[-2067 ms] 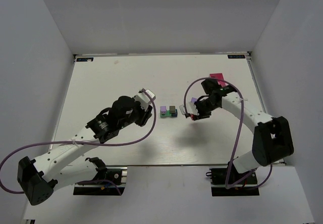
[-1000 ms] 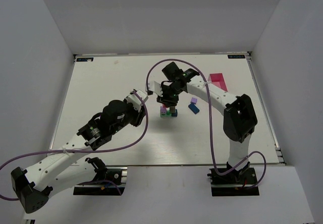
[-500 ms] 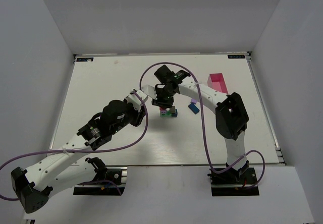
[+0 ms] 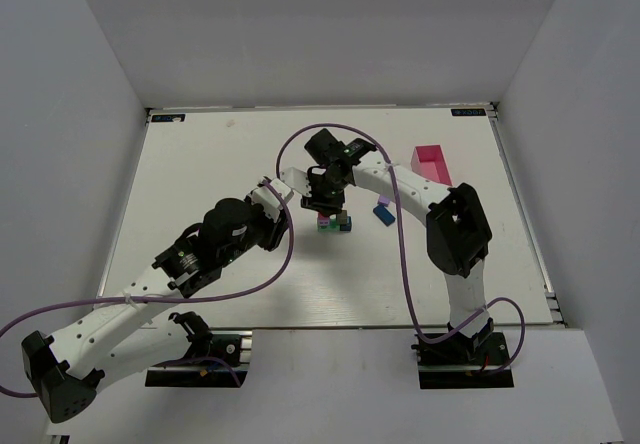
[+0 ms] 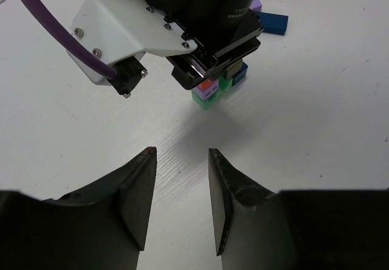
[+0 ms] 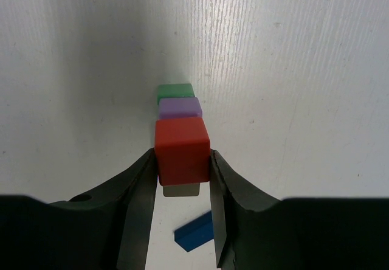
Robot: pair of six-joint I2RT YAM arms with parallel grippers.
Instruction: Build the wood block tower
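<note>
The wood block tower [image 4: 333, 223] stands mid-table as a small cluster. The right wrist view shows its green cube [image 6: 176, 92], a purple cube [image 6: 180, 107] and a grey-brown cube [image 6: 182, 190]. My right gripper [image 6: 182, 152] is shut on a red cube [image 6: 182, 148], held directly over the purple one; whether they touch I cannot tell. In the top view the right gripper [image 4: 325, 204] covers only the back edge of the tower. My left gripper [image 5: 181, 152] is open and empty, low over the table just left of the tower [image 5: 209, 93].
A loose purple cube [image 4: 383, 202] and a flat blue block [image 4: 384, 216] lie just right of the tower. A pink rectangular box [image 4: 430, 161] sits at the back right. The right arm's purple cable [image 4: 300, 144] arcs over the tower area.
The right arm swung from the right side across to the tower with the red cube, then lowered slightly. In the last half second nothing visibly moved.
</note>
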